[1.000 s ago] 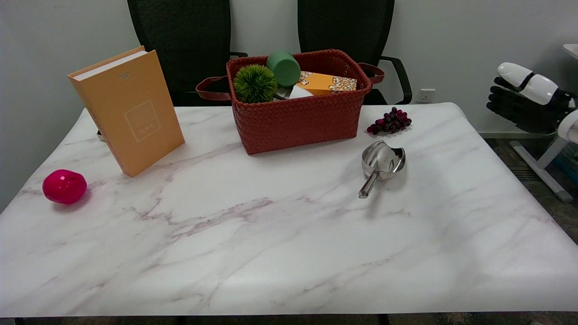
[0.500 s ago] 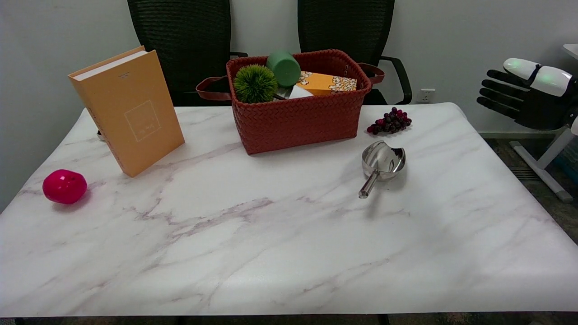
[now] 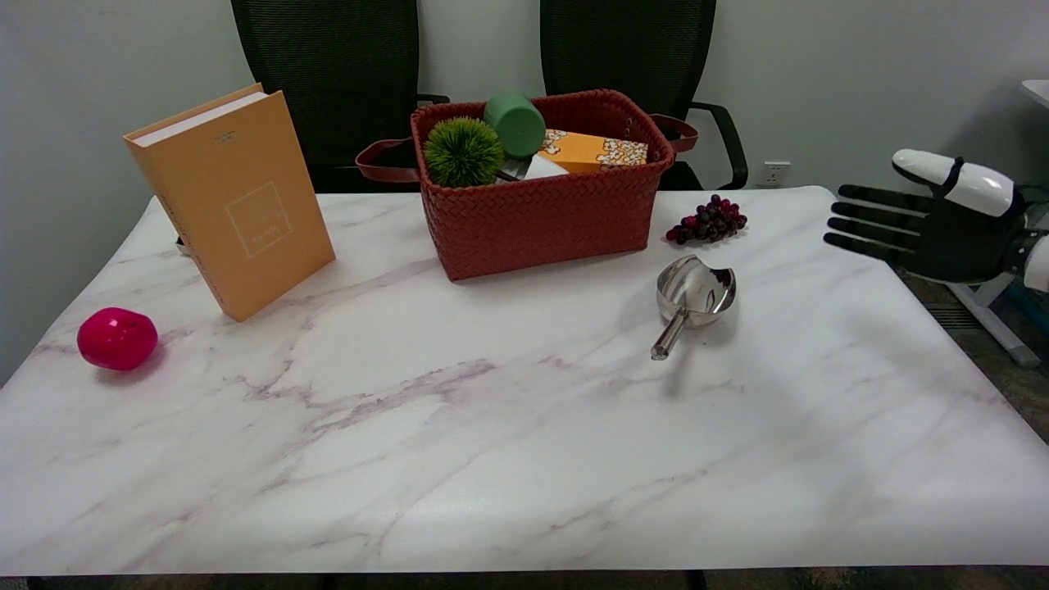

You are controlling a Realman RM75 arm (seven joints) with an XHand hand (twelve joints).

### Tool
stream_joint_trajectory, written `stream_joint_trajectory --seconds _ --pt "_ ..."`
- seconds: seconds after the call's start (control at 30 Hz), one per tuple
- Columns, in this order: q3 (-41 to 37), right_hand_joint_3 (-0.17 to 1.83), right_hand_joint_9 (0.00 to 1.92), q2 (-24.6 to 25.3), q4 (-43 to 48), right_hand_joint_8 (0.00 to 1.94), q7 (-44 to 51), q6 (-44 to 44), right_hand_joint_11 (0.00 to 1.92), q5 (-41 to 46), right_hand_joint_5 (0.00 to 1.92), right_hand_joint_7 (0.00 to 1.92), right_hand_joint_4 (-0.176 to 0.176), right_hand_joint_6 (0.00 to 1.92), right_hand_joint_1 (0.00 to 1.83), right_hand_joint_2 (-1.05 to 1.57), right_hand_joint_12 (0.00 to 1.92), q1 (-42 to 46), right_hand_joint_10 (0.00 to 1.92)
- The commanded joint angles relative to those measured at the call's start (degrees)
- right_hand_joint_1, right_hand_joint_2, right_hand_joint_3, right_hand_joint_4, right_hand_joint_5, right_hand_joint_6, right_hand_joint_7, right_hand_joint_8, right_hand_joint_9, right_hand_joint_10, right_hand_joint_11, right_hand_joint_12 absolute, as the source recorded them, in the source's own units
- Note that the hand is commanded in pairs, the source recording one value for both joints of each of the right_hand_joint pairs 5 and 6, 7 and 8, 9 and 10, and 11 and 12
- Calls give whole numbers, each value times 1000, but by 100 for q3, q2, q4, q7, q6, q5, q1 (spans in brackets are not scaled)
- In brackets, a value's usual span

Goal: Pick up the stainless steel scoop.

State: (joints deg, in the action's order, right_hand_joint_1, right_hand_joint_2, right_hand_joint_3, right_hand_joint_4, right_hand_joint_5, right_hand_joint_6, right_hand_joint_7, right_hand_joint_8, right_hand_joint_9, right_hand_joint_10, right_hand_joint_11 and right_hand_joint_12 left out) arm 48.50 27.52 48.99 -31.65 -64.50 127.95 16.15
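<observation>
The marble table carried a woven red basket at its far middle and an orange book propped upright to the left. The right hand hung over the table's right edge, fingers spread flat and holding nothing. The stainless steel scoop lay on the tabletop between basket and hand, well apart from the hand, near a bunch of grapes.

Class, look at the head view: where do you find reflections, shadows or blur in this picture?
Head view: the stainless steel scoop mirrors its surroundings in its bowl; soft shadows lie beside the round pink ball and the red woven basket; the black-and-white right hand and the marble-patterned table look sharp, without motion blur.
</observation>
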Motion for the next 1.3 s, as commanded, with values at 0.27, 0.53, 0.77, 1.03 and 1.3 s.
stream_joint_trajectory --seconds 0.27,0.53,0.77,1.03,1.3 --pt "254 -62 0 -229 -1288 0 -417 -3147 0 -792 0 0 0 0 636 1221 0 -648 0" --pt "271 -46 0 -229 -1351 0 -530 -3358 0 -789 0 0 0 0 611 1240 0 -633 0" --pt "392 -14 0 -51 -1168 30 -705 -3476 0 -708 0 30 0 0 577 1252 0 -612 0" --pt "491 -35 0 297 -1017 73 -960 -3256 0 -623 0 73 0 0 508 1272 0 -635 0" --pt "950 -175 0 363 -1055 0 -873 -2967 0 -616 0 0 0 0 427 1337 0 -640 0"
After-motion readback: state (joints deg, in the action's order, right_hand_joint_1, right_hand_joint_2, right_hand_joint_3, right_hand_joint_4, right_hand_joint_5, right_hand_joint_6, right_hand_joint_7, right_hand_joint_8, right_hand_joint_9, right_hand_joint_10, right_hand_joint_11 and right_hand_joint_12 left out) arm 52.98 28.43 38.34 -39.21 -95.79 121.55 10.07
